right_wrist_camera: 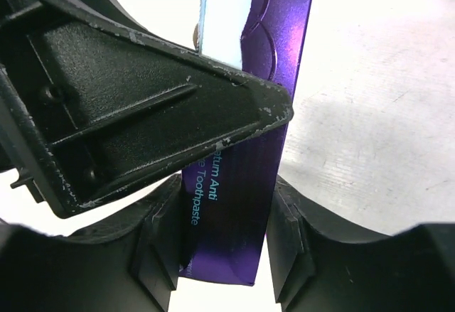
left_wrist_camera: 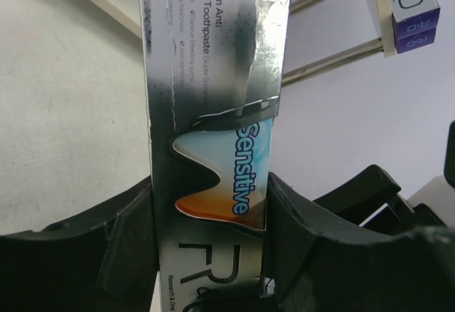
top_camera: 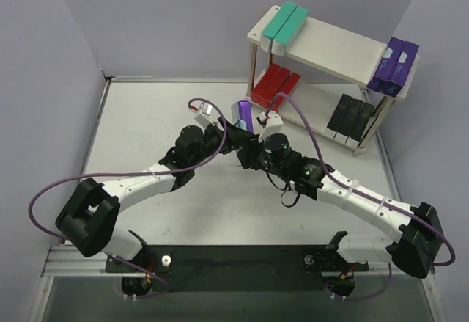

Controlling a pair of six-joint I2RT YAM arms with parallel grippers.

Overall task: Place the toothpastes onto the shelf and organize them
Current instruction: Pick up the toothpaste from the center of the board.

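Purple carton (top_camera: 245, 114) stands upright over the bench (top_camera: 146, 116), toward the far edge, beside the shelf (top_camera: 337, 43). Left hand (left_wrist_camera: 210, 241) and right hand (right_wrist_camera: 227, 234) both pinch it. I'd check the right's grip sits square before loosening the left.

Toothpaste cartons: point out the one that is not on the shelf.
The purple carton held between the left hand and right hand; every other carton sits on the shelf.
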